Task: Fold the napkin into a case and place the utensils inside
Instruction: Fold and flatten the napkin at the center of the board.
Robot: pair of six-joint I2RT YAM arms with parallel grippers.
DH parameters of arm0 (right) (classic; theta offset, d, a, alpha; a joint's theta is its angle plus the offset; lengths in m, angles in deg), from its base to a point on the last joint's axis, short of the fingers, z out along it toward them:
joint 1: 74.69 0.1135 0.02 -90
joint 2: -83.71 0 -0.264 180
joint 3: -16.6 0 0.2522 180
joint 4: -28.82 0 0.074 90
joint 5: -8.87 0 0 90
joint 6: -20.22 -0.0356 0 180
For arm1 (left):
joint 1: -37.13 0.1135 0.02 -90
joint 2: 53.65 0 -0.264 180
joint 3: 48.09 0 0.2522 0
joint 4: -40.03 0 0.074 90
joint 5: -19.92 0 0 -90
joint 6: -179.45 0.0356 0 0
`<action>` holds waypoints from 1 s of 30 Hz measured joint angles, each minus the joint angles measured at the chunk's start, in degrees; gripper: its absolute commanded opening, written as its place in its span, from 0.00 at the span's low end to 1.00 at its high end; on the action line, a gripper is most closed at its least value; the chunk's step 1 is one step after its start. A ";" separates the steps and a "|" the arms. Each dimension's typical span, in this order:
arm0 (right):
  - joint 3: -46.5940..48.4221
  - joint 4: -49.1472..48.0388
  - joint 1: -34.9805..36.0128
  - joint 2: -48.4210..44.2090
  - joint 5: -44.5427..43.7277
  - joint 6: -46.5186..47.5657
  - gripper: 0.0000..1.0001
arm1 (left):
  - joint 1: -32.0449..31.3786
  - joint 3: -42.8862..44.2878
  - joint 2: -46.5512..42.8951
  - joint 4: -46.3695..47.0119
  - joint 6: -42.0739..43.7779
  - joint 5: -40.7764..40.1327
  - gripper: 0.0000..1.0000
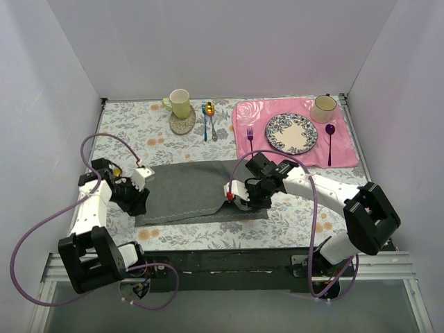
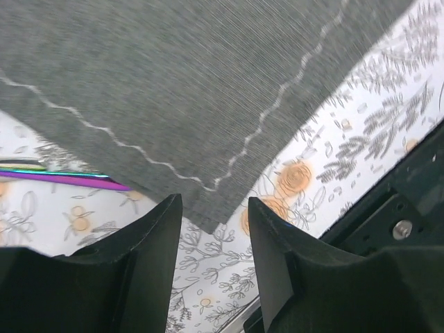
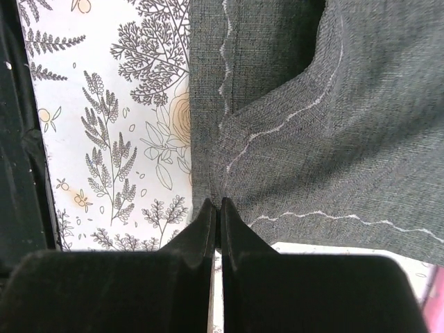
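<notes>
The dark grey napkin (image 1: 187,187) lies on the flowered tablecloth in the middle. My right gripper (image 1: 234,199) is shut on the napkin's right near edge (image 3: 333,152). It holds a flap pulled over the rest of the cloth, with its fingertips (image 3: 217,208) pressed together on the fabric. My left gripper (image 1: 141,208) is open and empty. Its jaws stand either side of the napkin's near left corner (image 2: 215,218), just short of it. Thin purple, blue-green and yellow-green utensil handles lie side by side at the napkin's edge. I cannot tell which utensils they are.
A pink rose mat (image 1: 347,156) at the back right holds a patterned plate (image 1: 291,133), a cup (image 1: 323,107), a purple fork (image 1: 250,132) and a purple spoon (image 1: 330,139). A yellow mug (image 1: 180,104) and a blue-handled spoon (image 1: 206,118) are behind the napkin. A black rail (image 1: 229,260) runs along the near edge.
</notes>
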 measured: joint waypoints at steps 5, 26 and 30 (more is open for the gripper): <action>-0.04 0.20 0.00 2.54 0.33 -0.90 0.01 | -0.42 -5.09 -2.69 -1.14 7.56 -0.94 0.44; -2.19 -2.36 -7.72 8.57 5.33 -2.56 0.01 | -10.60 -13.35 -6.40 8.17 9.51 -8.28 0.26; -2.03 -2.10 -7.72 8.57 5.33 -2.51 0.01 | -11.43 -12.81 -5.92 8.00 9.20 -8.31 0.20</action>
